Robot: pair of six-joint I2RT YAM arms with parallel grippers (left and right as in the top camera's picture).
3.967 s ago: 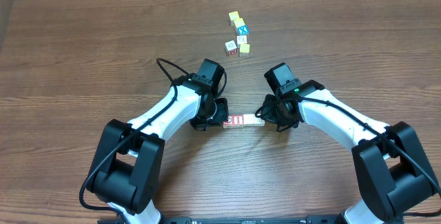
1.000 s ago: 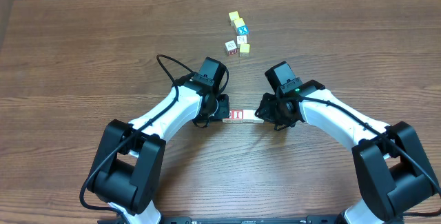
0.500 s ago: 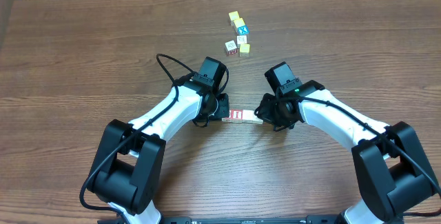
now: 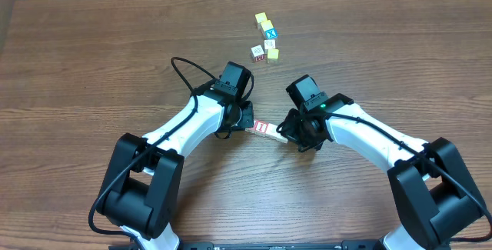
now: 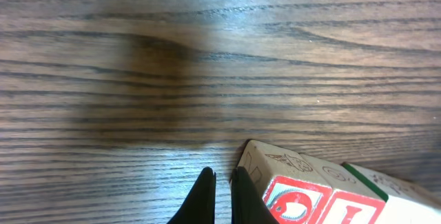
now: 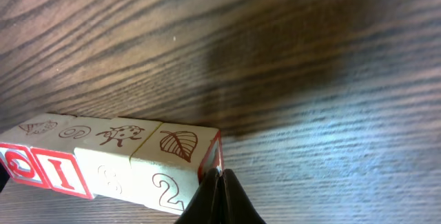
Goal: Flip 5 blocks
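A short row of several cream blocks (image 4: 267, 130) with red letters lies slanted on the table between my two grippers. My left gripper (image 4: 248, 124) is shut, and its fingertips (image 5: 241, 180) rest against the row's left end (image 5: 303, 186). My right gripper (image 4: 285, 135) is shut too, its tip (image 6: 220, 177) pressed on the red-bordered right end of the row (image 6: 131, 158). Neither gripper holds anything. Two more cream blocks with red markings (image 4: 257, 51) (image 4: 270, 44) sit in a cluster farther back.
In that far cluster are three yellow-topped cubes (image 4: 261, 18) (image 4: 272, 53) and a blue-topped cube (image 4: 268, 32). A black cable (image 4: 181, 71) loops off the left arm. Bare wood table (image 4: 92, 73) spreads around both arms.
The right gripper has swung left and toward me against the row's end. The row has turned from level to slanted, its right end nearer the table's front. The left gripper has hardly moved.
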